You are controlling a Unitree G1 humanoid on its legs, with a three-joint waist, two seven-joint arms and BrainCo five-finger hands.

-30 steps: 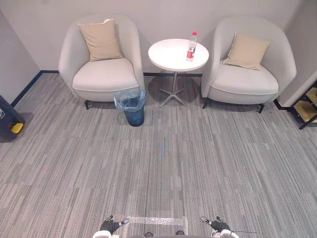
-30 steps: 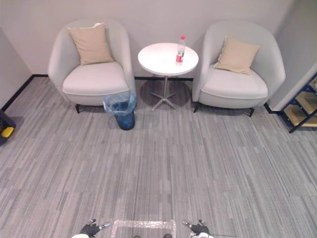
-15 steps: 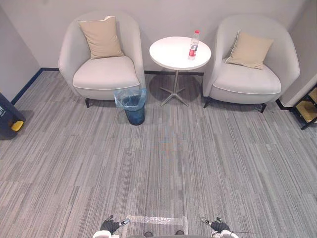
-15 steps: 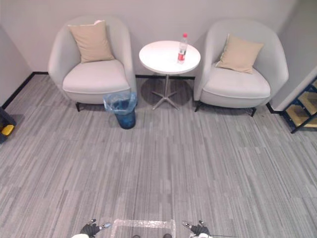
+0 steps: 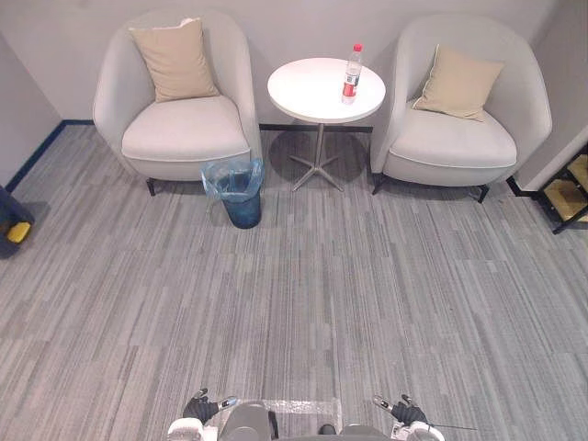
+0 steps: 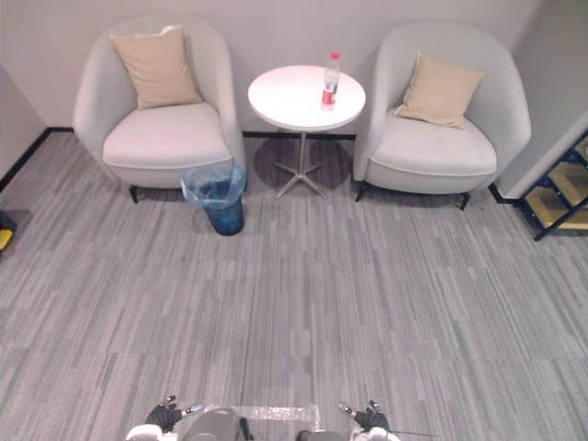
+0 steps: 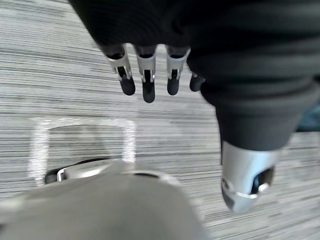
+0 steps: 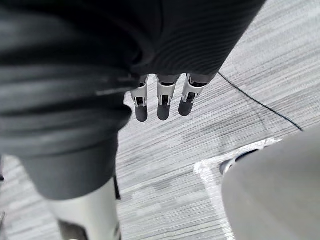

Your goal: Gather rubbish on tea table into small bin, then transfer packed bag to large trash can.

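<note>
Bottle (image 5: pixel 351 72), seemingly upright on the tea table (image 5: pixel 312 92), stands well ahead of left hand (image 7: pixel 148 75) and right hand (image 8: pixel 164 97), both slack-fingered and empty.

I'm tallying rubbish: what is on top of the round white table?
A single upright bottle with a red cap and label, toward the right side of the table. Only the patch of tabletop behind it is hidden.

The tea table (image 5: pixel 308 92) is topped in smooth matt white on a metal leg. Clear plastic is seen in the bottle (image 5: pixel 350 78), thin crinkled plastic film lining the small bin (image 5: pixel 244 208).
</note>
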